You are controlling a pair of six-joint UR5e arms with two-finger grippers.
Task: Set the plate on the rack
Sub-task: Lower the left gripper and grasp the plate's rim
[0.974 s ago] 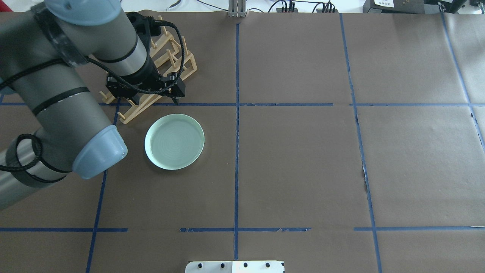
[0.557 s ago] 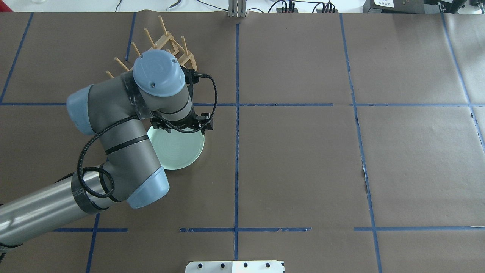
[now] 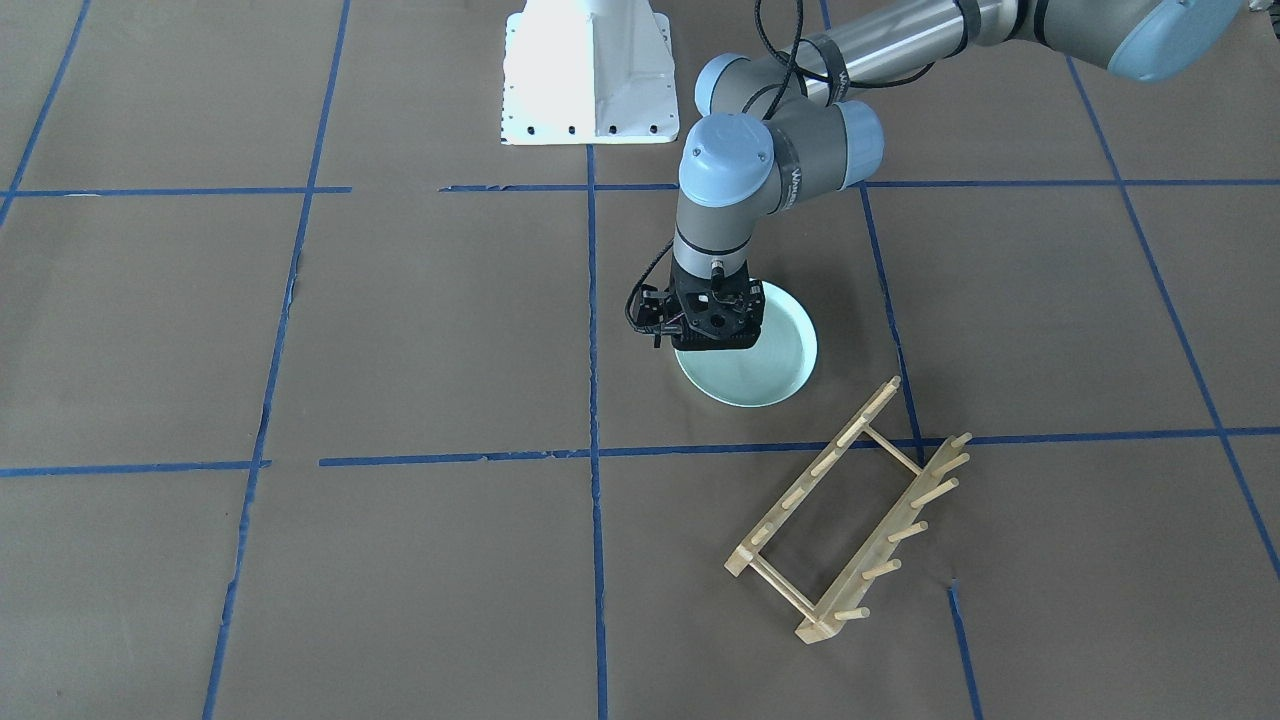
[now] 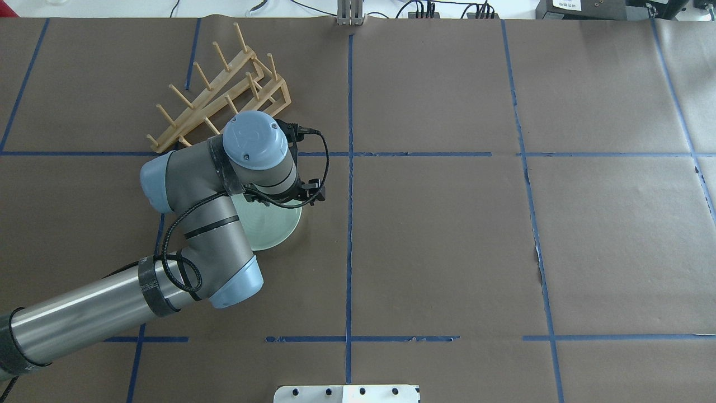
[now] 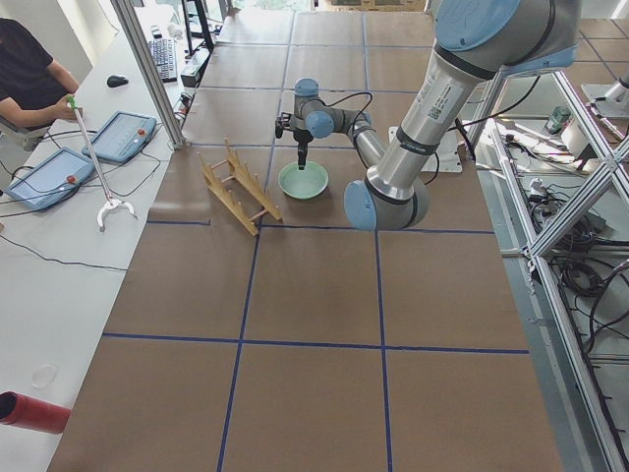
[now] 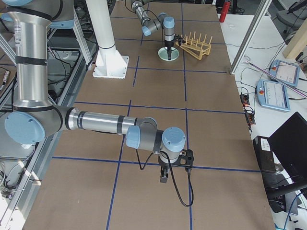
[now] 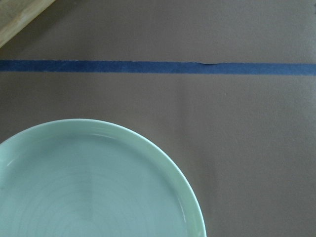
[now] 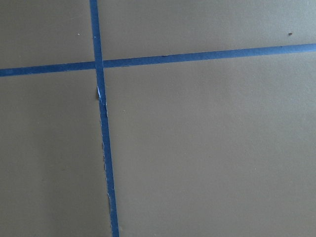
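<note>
The pale mint-green plate lies flat on the brown table; it also shows in the front view and fills the lower left of the left wrist view. The wooden rack stands empty just beyond it, also seen from the front. My left gripper points straight down, close above the plate's right rim; its jaws look spread and hold nothing. My right gripper hangs over bare table far from both; I cannot tell if it is open or shut.
Blue tape lines grid the brown paper. The white robot base stands at the table's near edge. An operator sits beyond the rack end, with tablets on the side desk.
My left arm has swung from over the rack toward me and to the right, and lowered over the plate's right rim. The rack is uncovered. The plate has not moved.
</note>
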